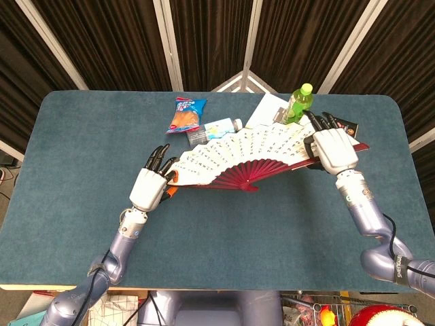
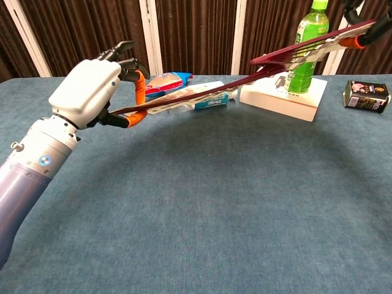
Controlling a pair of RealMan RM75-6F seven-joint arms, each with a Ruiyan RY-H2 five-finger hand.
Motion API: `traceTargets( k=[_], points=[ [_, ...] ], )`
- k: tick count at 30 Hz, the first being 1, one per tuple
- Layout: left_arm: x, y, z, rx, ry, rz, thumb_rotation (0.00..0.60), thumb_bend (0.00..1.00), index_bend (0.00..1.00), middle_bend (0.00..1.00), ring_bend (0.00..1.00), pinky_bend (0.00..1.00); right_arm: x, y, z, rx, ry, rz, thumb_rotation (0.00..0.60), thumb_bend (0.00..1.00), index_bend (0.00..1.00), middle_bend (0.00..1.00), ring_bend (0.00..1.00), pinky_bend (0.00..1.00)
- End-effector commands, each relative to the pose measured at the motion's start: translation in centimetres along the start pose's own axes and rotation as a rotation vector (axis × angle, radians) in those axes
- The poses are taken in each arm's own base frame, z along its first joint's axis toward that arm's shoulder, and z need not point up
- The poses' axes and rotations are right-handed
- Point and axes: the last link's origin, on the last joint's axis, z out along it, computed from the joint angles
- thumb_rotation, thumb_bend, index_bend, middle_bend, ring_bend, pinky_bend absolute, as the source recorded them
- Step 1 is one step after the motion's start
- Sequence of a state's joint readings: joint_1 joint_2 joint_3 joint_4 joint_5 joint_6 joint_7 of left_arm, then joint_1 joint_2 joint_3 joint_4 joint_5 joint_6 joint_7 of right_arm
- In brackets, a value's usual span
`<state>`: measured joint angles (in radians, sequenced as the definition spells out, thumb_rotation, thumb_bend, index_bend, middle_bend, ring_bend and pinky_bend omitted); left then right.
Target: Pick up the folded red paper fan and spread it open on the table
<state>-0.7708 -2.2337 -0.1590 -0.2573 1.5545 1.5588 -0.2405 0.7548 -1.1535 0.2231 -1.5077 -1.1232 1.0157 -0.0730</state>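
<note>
1. The red paper fan (image 1: 248,156) was held spread wide above the blue counter (image 1: 81,142), clear of its surface.
2. One end rib was pinched by the left hand (image 1: 151,185), its fingers curled around it.
3. The other end rib was gripped by the right hand (image 1: 333,146), just beside the green bottle (image 1: 299,103).

The near half of the table (image 1: 224,238) lies bare from left edge to right edge, giving open passage. Along the far edge stand the obstacles: a snack packet (image 1: 185,115), a lying water bottle (image 1: 219,128), a white box (image 2: 282,97) carrying a green bottle (image 1: 299,102), and a small dark carton (image 2: 365,95) near the far right corner.
</note>
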Motion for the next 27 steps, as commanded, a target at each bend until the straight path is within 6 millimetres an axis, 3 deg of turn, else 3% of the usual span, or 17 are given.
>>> traceTargets(
  k=[1, 4, 6, 11, 14, 19, 27],
  points=[
    [0.0, 0.1, 0.1, -0.006, 0.001, 0.006, 0.600, 0.46, 0.69, 0.29, 0.00, 0.12, -0.3, 0.5, -0.1, -0.015, -0.009, -0.005, 0.600, 0.37, 0.86, 0.10, 0.16, 0.09],
    [-0.1, 0.3, 0.2, -0.010, 0.000, 0.009, 0.600, 0.46, 0.69, 0.29, 0.00, 0.12, -0.6, 1.0, -0.2, -0.024, -0.013, -0.020, 0.600, 0.37, 0.84, 0.10, 0.15, 0.09],
    [-0.1, 0.4, 0.2, -0.013, 0.000, 0.012, 0.600, 0.46, 0.69, 0.29, 0.00, 0.12, -0.8, 1.2, -0.3, -0.028, -0.020, -0.028, 0.600, 0.37, 0.75, 0.10, 0.14, 0.09],
    [-0.2, 0.6, 0.2, -0.013, -0.001, 0.019, 0.600, 0.46, 0.69, 0.29, 0.00, 0.12, -1.1, 2.2, -0.6, -0.057, -0.105, -0.060, 0.600, 0.31, 0.29, 0.07, 0.09, 0.06],
    [-0.2, 0.6, 0.3, -0.001, 0.004, 0.021, 0.600, 0.46, 0.69, 0.29, 0.00, 0.12, -0.9, 2.5, -0.7, -0.069, -0.134, -0.088, 0.600, 0.26, 0.14, 0.06, 0.08, 0.05],
    [-0.2, 0.5, 0.4, 0.005, 0.002, 0.045, 0.600, 0.46, 0.69, 0.29, 0.00, 0.12, -0.7, 3.3, -1.0, -0.076, -0.167, -0.188, 0.600, 0.24, 0.05, 0.05, 0.08, 0.05],
    [-0.5, 0.6, 0.2, -0.006, -0.019, 0.064, 0.600, 0.46, 0.68, 0.28, 0.00, 0.11, -0.4, 5.1, -1.2, -0.143, -0.219, -0.400, 0.600, 0.23, 0.05, 0.05, 0.08, 0.05]
  ],
)
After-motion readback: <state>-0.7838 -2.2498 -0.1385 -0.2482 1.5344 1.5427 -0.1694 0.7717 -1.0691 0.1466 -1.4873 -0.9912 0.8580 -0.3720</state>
